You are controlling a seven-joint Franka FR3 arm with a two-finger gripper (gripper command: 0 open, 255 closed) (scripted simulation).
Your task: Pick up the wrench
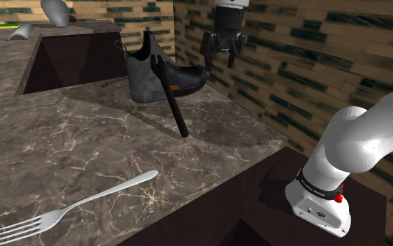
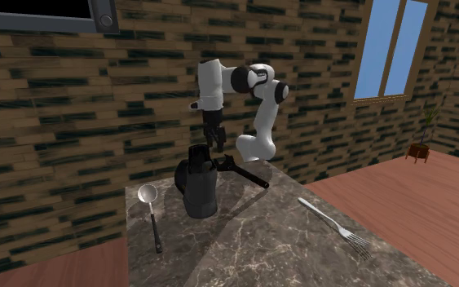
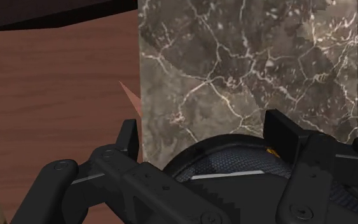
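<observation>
At the shoulder view's left a silver metal fork (image 1: 69, 207) lies flat on the grey veined marble tabletop (image 1: 76, 133), well apart from the work. Toward the middle stands a black ankle-high boot (image 1: 142, 80). The task's thing, a slender black wrench (image 1: 169, 99), is propped against the boot, with its head up on the boot's side and its handle end down on the tabletop nearer the camera. Further right, the black two-finger tool (image 1: 220, 56) hangs above and beyond the boot, fingers spread apart with nothing between them. The wrist view looks past them onto a rounded part of the boot. To approach well, I judge the tool should move over the wrench's free lower shaft, turn so the fingers straddle its narrow width, and descend clear of the boot, since a nudge could tip the leaning wrench sideways.
</observation>
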